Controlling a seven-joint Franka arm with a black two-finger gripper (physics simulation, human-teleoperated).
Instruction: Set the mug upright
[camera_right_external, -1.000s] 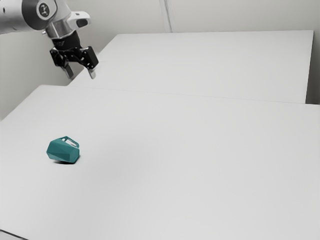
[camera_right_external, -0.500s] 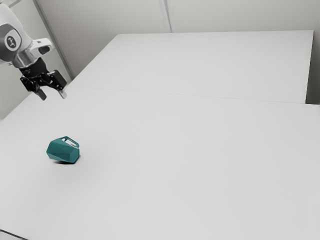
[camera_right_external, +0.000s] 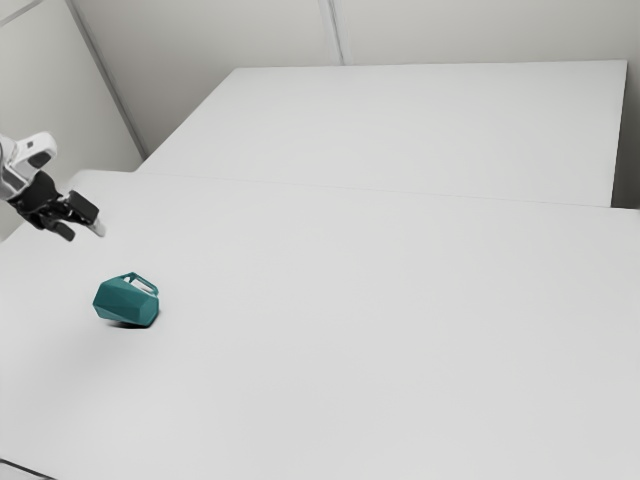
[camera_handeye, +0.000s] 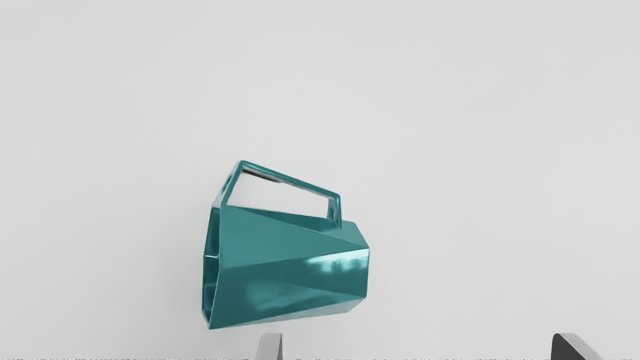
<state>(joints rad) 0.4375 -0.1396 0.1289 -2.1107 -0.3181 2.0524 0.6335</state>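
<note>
the mug (camera_right_external: 126, 301) lies on its side on the desk (camera_right_external: 380, 350), toward the exterior view's left, just where and as it lay a moment ago. what has changed is the pincer (camera_right_external: 84, 234): it has come down and across to the exterior view's left, and now hangs above the desk on the far side of the mug, near it but apart. that looks like an approach to the mug, which is not upright yet.

its long axis runs roughly left to right in the exterior view, the right end slanting a little nearer. the handle (camera_handeye: 292, 180) is on the far, upper side. in the wrist view the open mouth (camera_handeye: 211, 270) sits outside the gap between the fingers, while the base end reaches into that gap; from the exterior view i can't tell for sure which end is the mouth.

the pincer's fingers are wide apart with nothing between them. to right the mug, it would likely need a firm hold and a tip that brings the mouth up.
</note>
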